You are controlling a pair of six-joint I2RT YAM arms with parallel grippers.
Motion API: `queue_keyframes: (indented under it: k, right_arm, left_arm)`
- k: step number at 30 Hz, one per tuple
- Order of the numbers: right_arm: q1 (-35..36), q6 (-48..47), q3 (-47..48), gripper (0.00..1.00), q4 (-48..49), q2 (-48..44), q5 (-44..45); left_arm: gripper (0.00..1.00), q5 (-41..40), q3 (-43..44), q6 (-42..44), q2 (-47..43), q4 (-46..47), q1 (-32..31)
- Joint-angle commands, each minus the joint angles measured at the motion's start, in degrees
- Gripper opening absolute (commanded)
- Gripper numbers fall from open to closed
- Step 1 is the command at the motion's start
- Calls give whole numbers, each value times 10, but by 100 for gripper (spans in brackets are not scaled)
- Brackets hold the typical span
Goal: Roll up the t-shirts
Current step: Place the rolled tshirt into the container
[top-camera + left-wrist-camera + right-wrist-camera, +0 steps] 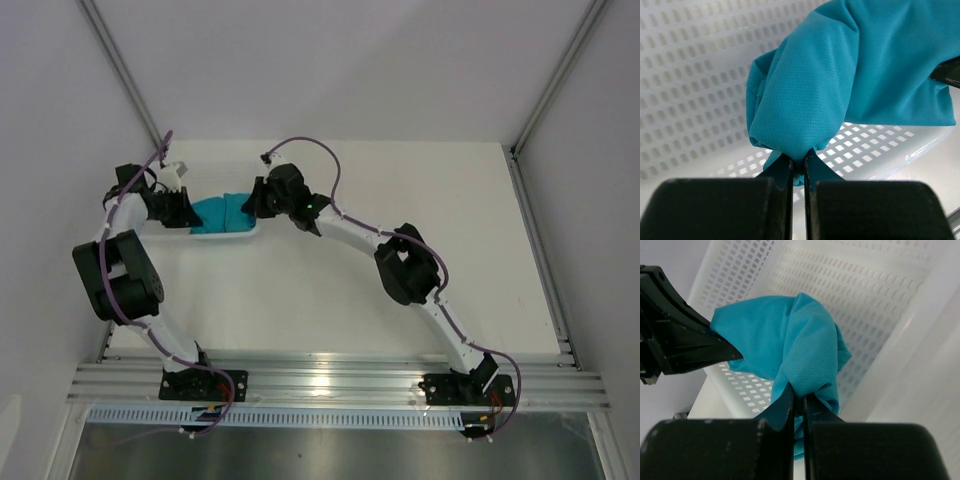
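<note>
The teal t-shirt [220,214] is bunched into a roll and hangs between my two grippers over the white mesh basket [245,233] at the far left of the table. My left gripper [188,211] is shut on the shirt's left end [800,125]. My right gripper [252,200] is shut on its right end [805,360]. In the left wrist view my left gripper [798,165] pinches a fold of cloth. In the right wrist view my right gripper [798,400] does the same, and the left gripper's fingers [685,345] show at the shirt's far end. No label shows.
The basket's mesh wall [690,75] and rim [900,340] lie close under and behind the shirt. The white table [400,330] stretches to the right and front of the basket. An enclosure wall [60,120] stands just left of the left arm.
</note>
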Motion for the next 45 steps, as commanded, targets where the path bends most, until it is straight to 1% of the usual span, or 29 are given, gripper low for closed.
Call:
queue_keyframes:
  k: [1, 2, 5, 11, 15, 16, 22, 29, 30, 31, 32, 33, 35, 37, 42, 43, 44, 45]
  right_arm:
    - [7, -17, 94, 0, -23, 23, -18]
    - [10, -14, 121, 0, -44, 39, -18]
    - [15, -15, 189, 0, -59, 90, -7]
    - [22, -2, 203, 0, -45, 127, 17]
    - [29, -1, 234, 0, -63, 160, 26]
    - [31, -2, 235, 0, -65, 161, 31]
    - [35, -20, 237, 0, -83, 154, 75]
    - [37, -30, 238, 0, -160, 126, 115]
    - [39, -29, 238, 0, -165, 125, 115]
    - [41, -29, 238, 0, -169, 126, 118]
    - [43, -26, 236, 2, -176, 127, 125]
    - [45, -18, 231, 8, -176, 127, 131]
    - [45, -12, 225, 14, -169, 128, 135]
    - [45, -16, 226, 15, -162, 126, 143]
    - [44, -23, 226, 19, -141, 121, 162]
    - [44, -25, 227, 19, -137, 120, 164]
    - [45, -24, 227, 20, -136, 119, 168]
    - [44, -24, 227, 26, -137, 117, 172]
  left_arm:
    - [1, -3, 33, 11, -3, 2, 34]
    - [1, -7, 40, 13, 2, 1, 38]
    - [0, -24, 76, 24, 23, -4, 49]
    - [1, -53, 128, 31, 64, -17, 60]
    - [1, -81, 159, 32, 95, -33, 67]
    - [1, -98, 168, 32, 100, -34, 67]
    - [1, -126, 206, 31, 150, -69, 67]
    - [1, -148, 218, 36, 156, -89, 66]
    - [2, -149, 218, 37, 154, -89, 66]
    - [7, -149, 217, 39, 155, -89, 66]
    - [10, -152, 217, 38, 157, -86, 66]
    - [11, -153, 218, 37, 159, -86, 66]
    - [15, -147, 219, 37, 163, -83, 65]
    - [18, -143, 215, 39, 163, -75, 63]
    - [19, -158, 227, 42, 182, -60, 60]
    - [22, -159, 233, 42, 185, -60, 60]
    - [22, -158, 239, 44, 188, -60, 60]
    - [23, -160, 240, 43, 192, -56, 59]
